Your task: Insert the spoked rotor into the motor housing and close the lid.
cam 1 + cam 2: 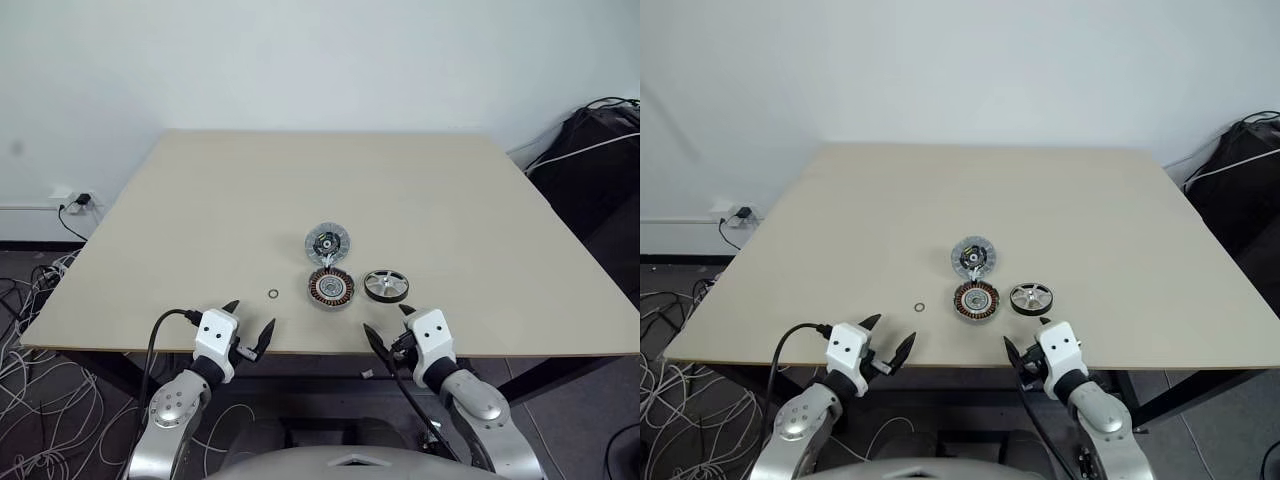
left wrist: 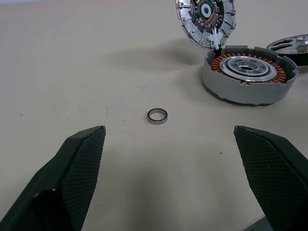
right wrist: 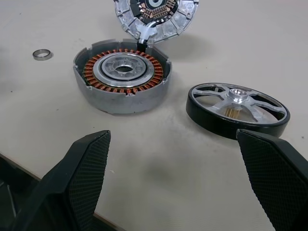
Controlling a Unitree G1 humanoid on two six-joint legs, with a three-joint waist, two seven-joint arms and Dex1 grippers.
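Copper-wound motor housing (image 1: 331, 289) set near the table (image 1: 200, 220) front edge, lid (image 1: 328, 242) touching behind it, spoked rotor (image 1: 386, 286) just right, small ring (image 1: 273, 294) left; left gripper (image 1: 248, 330) and right gripper (image 1: 388, 328) spread wide, nothing grasped

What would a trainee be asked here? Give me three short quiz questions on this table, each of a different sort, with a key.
1. True or false: the spoked rotor already sits inside the motor housing.
2. Which part lies farthest from the robot? A) the lid B) the small metal ring C) the spoked rotor
3. Fill in: the left claw and the right claw both stand ____ and hold nothing.

Key: 1 false, it lies on the table beside the housing, on the robot's right; 2 A; 3 open.
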